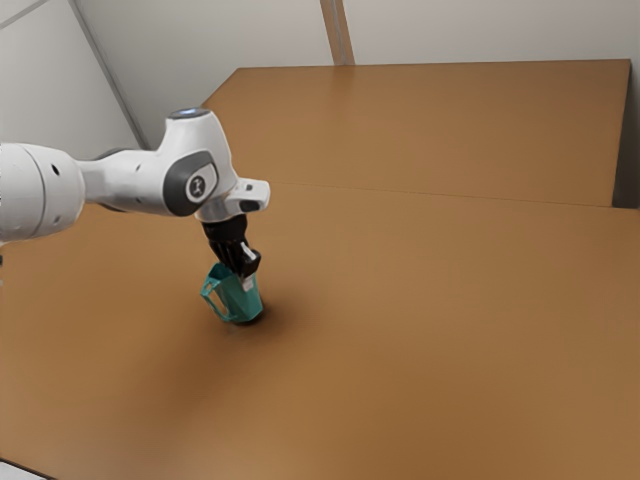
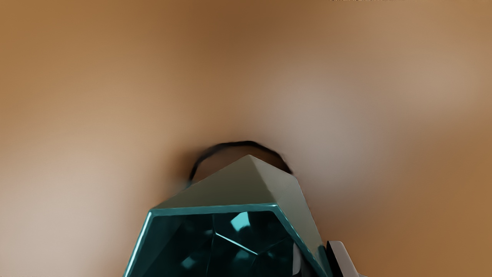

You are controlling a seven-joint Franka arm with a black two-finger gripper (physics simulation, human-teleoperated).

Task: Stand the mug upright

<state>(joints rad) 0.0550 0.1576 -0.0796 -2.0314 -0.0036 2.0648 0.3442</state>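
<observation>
The teal faceted mug (image 1: 236, 300) leans at a tilt, its open top toward the exterior view's upper left and its handle on the exterior view's left. Its base is low at the table, over a dark shadow. My gripper (image 1: 247, 280) points down at the mug's rim from above. Looking into the mug (image 2: 238, 246) in the wrist view, I see its dark hollow and part of the outer wall. The gripper (image 2: 314, 259) is shut on that wall, one finger inside the mug and the other outside.
The brown wooden table (image 1: 430, 330) extends around the mug. A raised-looking brown panel (image 1: 440, 130) stands beyond it at the back, before pale walls. A thin dark curved line (image 2: 246, 143) shows beside the mug's lower part in the wrist view.
</observation>
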